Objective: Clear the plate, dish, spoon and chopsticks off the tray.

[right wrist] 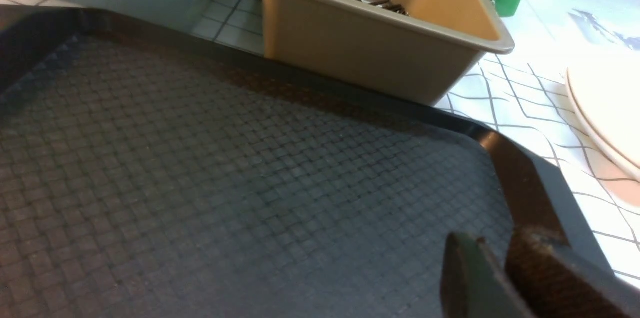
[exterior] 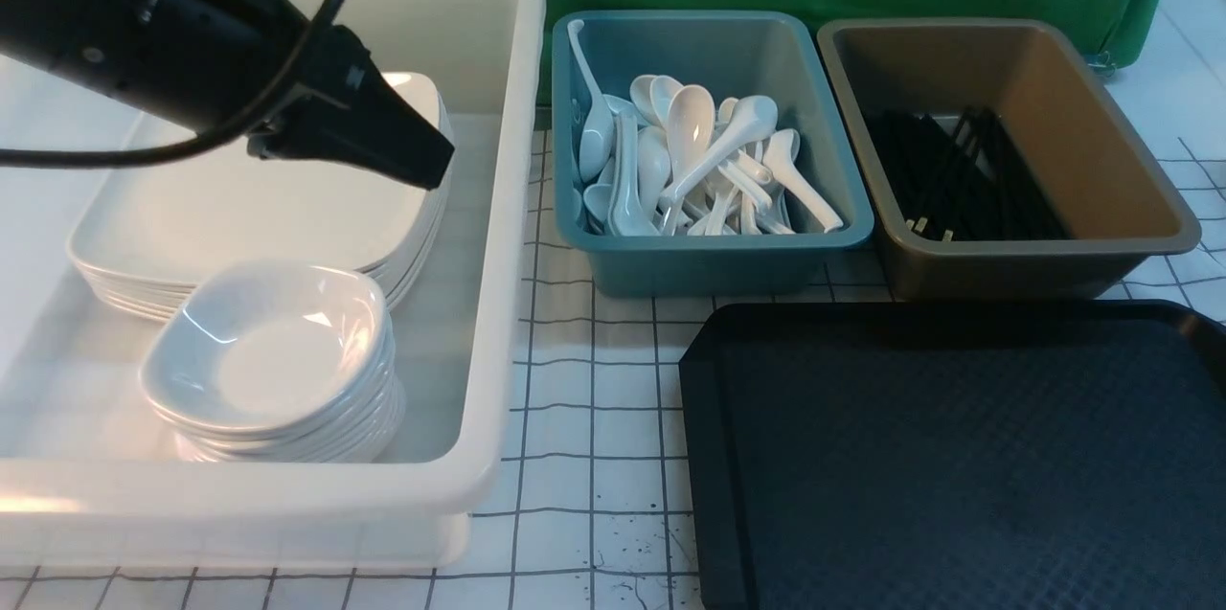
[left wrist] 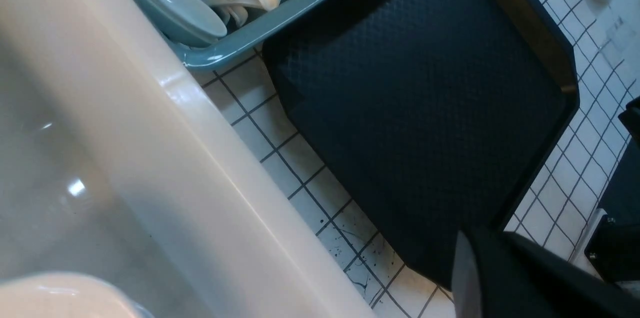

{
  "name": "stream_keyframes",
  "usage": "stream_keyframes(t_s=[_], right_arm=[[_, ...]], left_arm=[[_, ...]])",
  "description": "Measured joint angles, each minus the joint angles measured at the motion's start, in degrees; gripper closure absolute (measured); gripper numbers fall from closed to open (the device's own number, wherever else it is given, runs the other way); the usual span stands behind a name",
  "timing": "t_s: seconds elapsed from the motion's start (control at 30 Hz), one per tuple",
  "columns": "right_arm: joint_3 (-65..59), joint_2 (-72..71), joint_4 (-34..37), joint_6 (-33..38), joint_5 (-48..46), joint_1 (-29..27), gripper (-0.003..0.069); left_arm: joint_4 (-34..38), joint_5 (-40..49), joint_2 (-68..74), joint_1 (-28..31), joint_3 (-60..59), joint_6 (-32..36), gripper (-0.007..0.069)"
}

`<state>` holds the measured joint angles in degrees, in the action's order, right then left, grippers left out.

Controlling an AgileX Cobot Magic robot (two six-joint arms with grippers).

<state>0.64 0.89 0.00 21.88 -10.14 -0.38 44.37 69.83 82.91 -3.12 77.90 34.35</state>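
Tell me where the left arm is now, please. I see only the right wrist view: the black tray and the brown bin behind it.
Observer: The left gripper hangs shut over the stack of large plates in the white tub, on the robot's left.
Operator: Does it hold anything?
Observer: No, the front view shows nothing at its closed tip.
Operator: Where do the spoons lie?
Observer: The spoons are piled in the teal bin, between the tub and the brown bin.
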Motion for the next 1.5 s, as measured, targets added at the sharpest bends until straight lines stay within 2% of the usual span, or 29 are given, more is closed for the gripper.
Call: stream_keyframes(t_s=[0.37, 0.6, 0.73, 1.03, 1.23, 1.5], right_arm=[[0.0, 0.0, 0.0, -1.19, 0.0, -0.11, 0.0458], [0.0, 0.0, 0.0, -21.32, 0.0, -0.11, 0.0437], [0.0, 0.0, 0.0, -26.56, 0.0, -0.11, 0.0425], [0.0, 0.0, 0.0, -27.26, 0.0, -0.11, 0.0421], [0.0, 0.0, 0.0, -21.1, 0.0, -0.11, 0.0419], [0.0, 0.0, 0.0, -20.14, 0.0, -0.11, 0.0419]], left_arm=[[-0.1, 0.0, 0.0, 0.0, 0.0, -1.34, 0.0627], [-0.1, 0.0, 0.0, 0.0, 0.0, -1.52, 0.0627], [-0.04, 0.0, 0.0, 0.0, 0.0, -2.29, 0.0627], [-2.56, -0.15, -2.15, 0.0, -1.04, -6.12, 0.0627], [-3.86, -0.02, -9.52, 0.0, -4.99, -6.24, 0.0627], [-6.73, -0.02, -21.08, 0.0, -9.66, -7.99, 0.0627]])
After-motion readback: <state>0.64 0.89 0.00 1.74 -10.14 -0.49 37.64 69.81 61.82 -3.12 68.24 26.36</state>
